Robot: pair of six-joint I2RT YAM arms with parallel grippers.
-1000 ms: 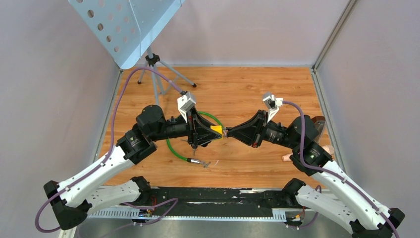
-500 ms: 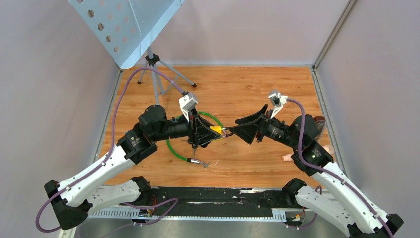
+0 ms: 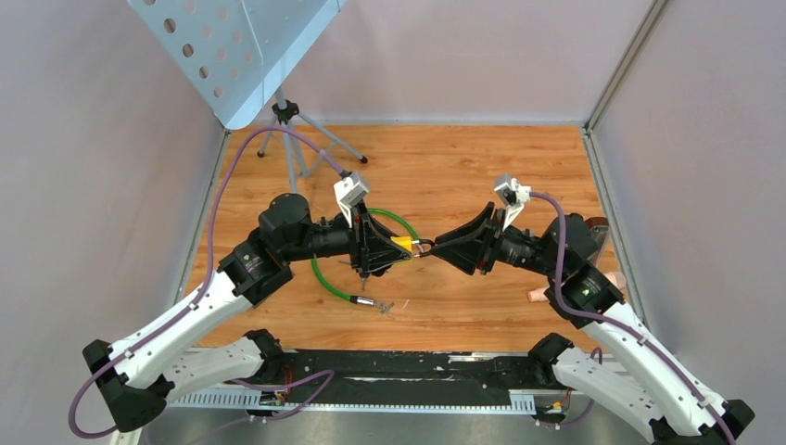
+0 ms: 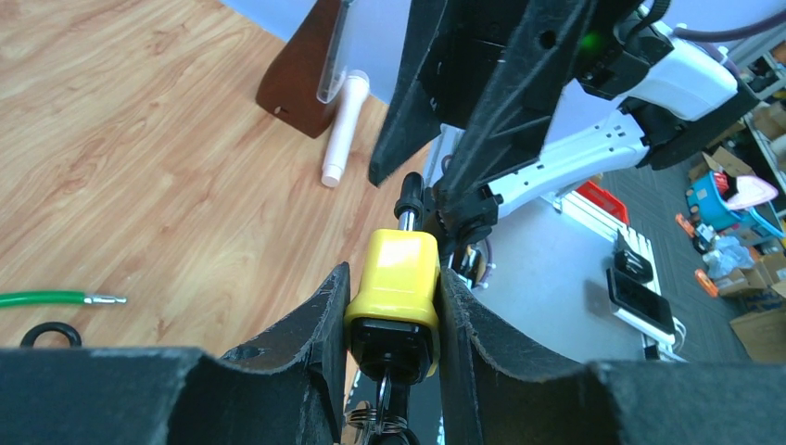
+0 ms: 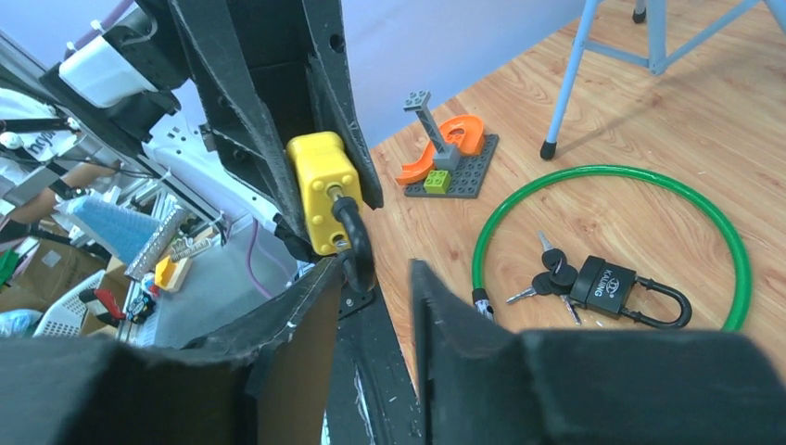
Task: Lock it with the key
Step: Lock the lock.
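Grip on the yellow padlock (image 4: 391, 278) looks solid: the left gripper (image 3: 400, 247) has it pinched by its sides between both fingers, up off the table (image 3: 463, 167) around the middle of the scene, and it's barely budged from a second ago. Key (image 4: 389, 400) is stuck in the bottom of the lock with a key ring (image 4: 378, 428) dangling under it, and the black shackle (image 5: 357, 243) pokes out the other end toward the right arm. What changed is the right gripper (image 5: 375, 273). A second ago it sat nose-to-nose with the lock with its jaws closed up, half a second ago it had tipped upward and spread wide, and now it's back level and close in, jaws about halfway apart. From its wrist cam the shackle sits right at the tip of one finger with clear daylight between the two fingers, so it isn't clamping anything that I can see. Down on the wood, a black padlock (image 5: 607, 286) with its own bunch of keys (image 5: 547, 273) lies inside the loop of a green cable (image 5: 714, 222), and the cable hasn't moved.
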